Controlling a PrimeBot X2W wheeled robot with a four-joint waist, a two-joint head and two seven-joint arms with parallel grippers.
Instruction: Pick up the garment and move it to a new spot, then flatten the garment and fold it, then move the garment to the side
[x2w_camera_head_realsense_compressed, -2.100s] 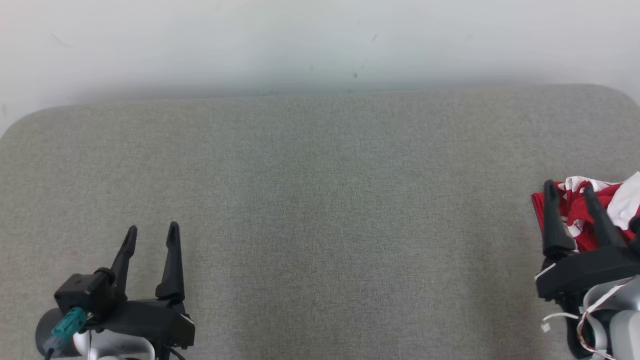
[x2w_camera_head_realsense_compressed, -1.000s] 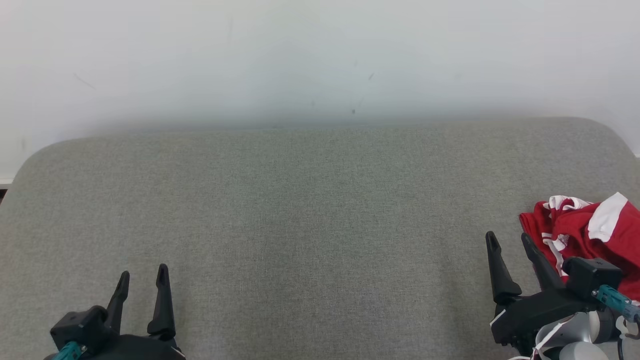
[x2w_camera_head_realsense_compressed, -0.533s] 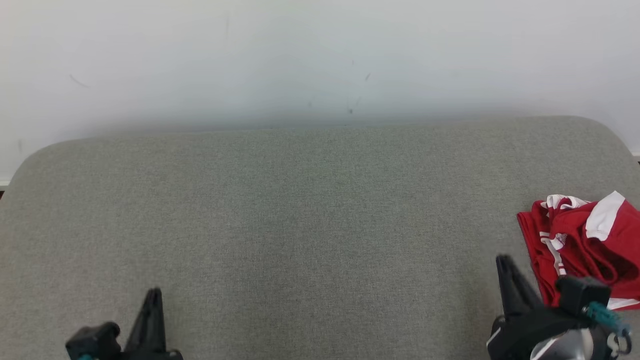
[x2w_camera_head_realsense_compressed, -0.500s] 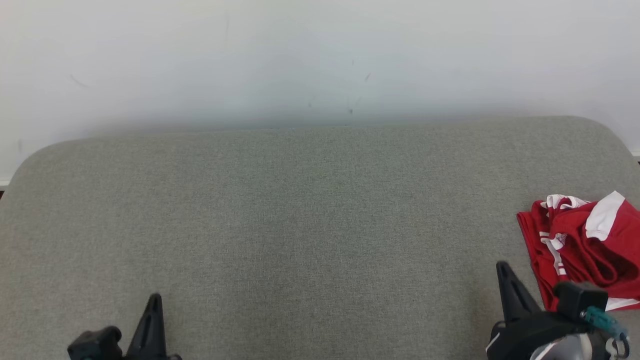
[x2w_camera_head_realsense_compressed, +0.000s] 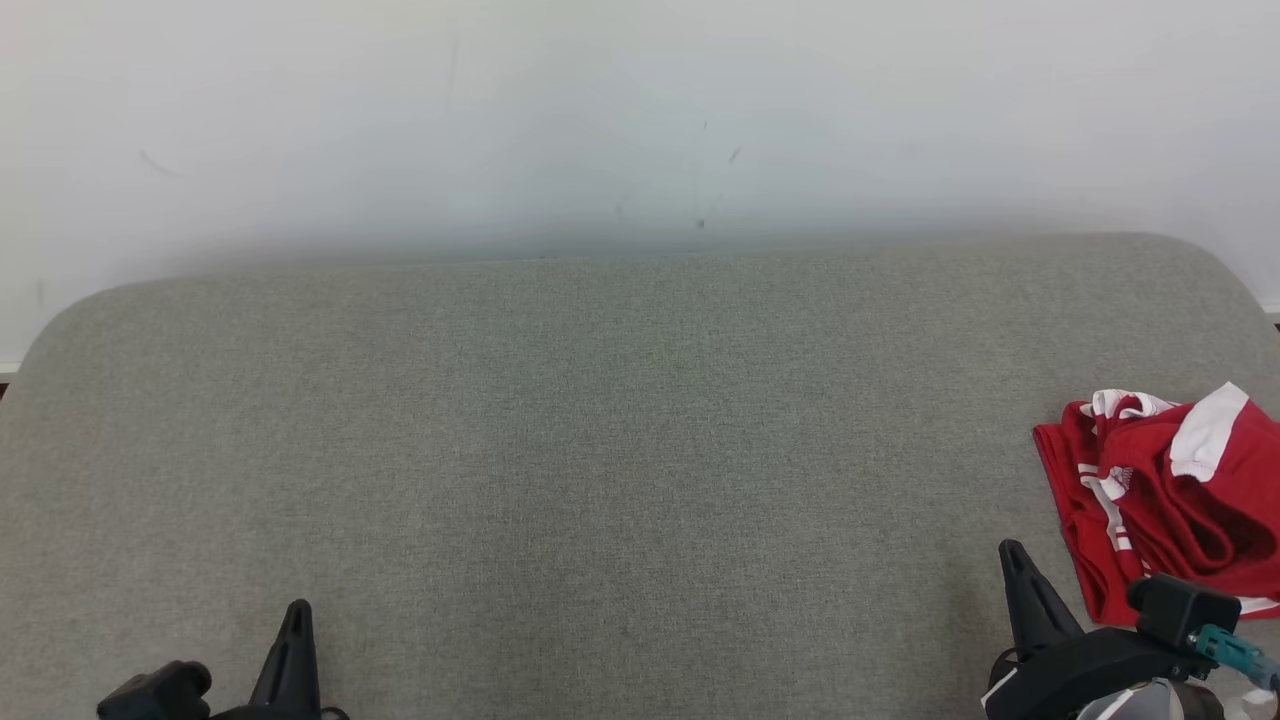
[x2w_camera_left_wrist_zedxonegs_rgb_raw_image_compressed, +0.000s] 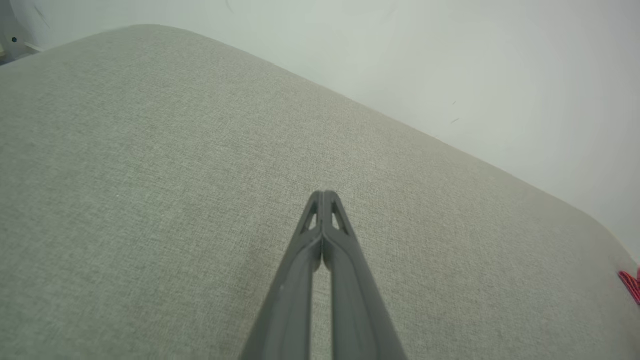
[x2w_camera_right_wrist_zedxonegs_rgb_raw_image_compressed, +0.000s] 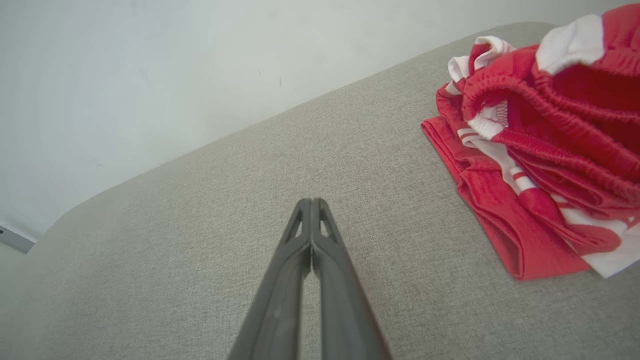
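The garment (x2w_camera_head_realsense_compressed: 1170, 500) is red with white bands and lies folded in a loose pile at the right edge of the grey padded surface (x2w_camera_head_realsense_compressed: 620, 450); in the right wrist view the garment (x2w_camera_right_wrist_zedxonegs_rgb_raw_image_compressed: 540, 150) sits to the upper right, and a red sliver of it (x2w_camera_left_wrist_zedxonegs_rgb_raw_image_compressed: 631, 285) shows at the left wrist view's right edge. My right gripper (x2w_camera_head_realsense_compressed: 1012, 552) is shut with nothing in it, just left of the garment and apart from it; its fingertips (x2w_camera_right_wrist_zedxonegs_rgb_raw_image_compressed: 311, 202) meet over bare fabric. My left gripper (x2w_camera_head_realsense_compressed: 296, 610) is shut and empty at the lower left, its fingertips (x2w_camera_left_wrist_zedxonegs_rgb_raw_image_compressed: 323, 194) pressed together.
A pale wall (x2w_camera_head_realsense_compressed: 640, 110) rises behind the surface's far edge. The surface has rounded corners at the far left (x2w_camera_head_realsense_compressed: 60, 320) and far right (x2w_camera_head_realsense_compressed: 1225, 260). Wide bare fabric spreads between the two grippers.
Both grippers have gone from open to shut on nothing and drawn back toward the bottom edge. The garment lies still. The camera tilted up early on.
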